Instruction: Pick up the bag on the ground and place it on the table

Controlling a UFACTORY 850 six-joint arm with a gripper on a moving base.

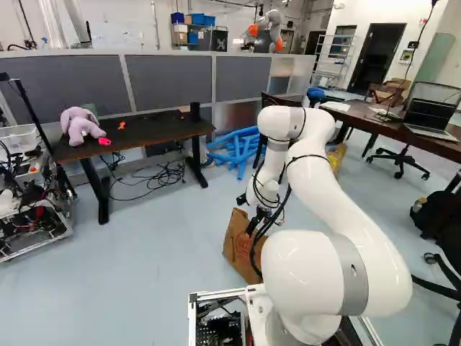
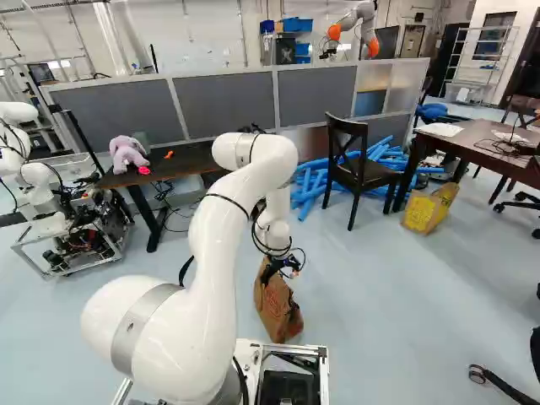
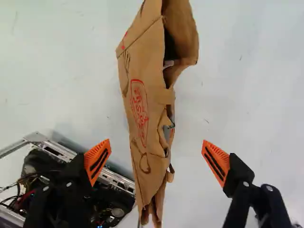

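Just above the brown paper bag point(image 1: 236, 244), my gripper point(image 1: 255, 223) points down in the left base view. The right base view shows the same bag point(image 2: 274, 308) standing on the floor beside the base, its upper part partly hidden by the gripper point(image 2: 280, 268). In the wrist view the gripper point(image 3: 156, 162) is open wide, one orange-padded finger on each side of the bag point(image 3: 145, 109), touching neither side. The bag's crumpled top edge runs between and ahead of the fingers. A dark table point(image 1: 137, 135) with a purple plush toy point(image 1: 81, 124) stands ahead.
Blue tubes point(image 2: 316, 181) lie on the floor beyond the bag, near a black chair point(image 2: 359, 169). Farther along are a yellow bag point(image 2: 429, 209) and another dark table point(image 2: 472, 150). Cables point(image 1: 162, 176) lie by the first table. Another robot point(image 2: 38, 181) stands at the far left.
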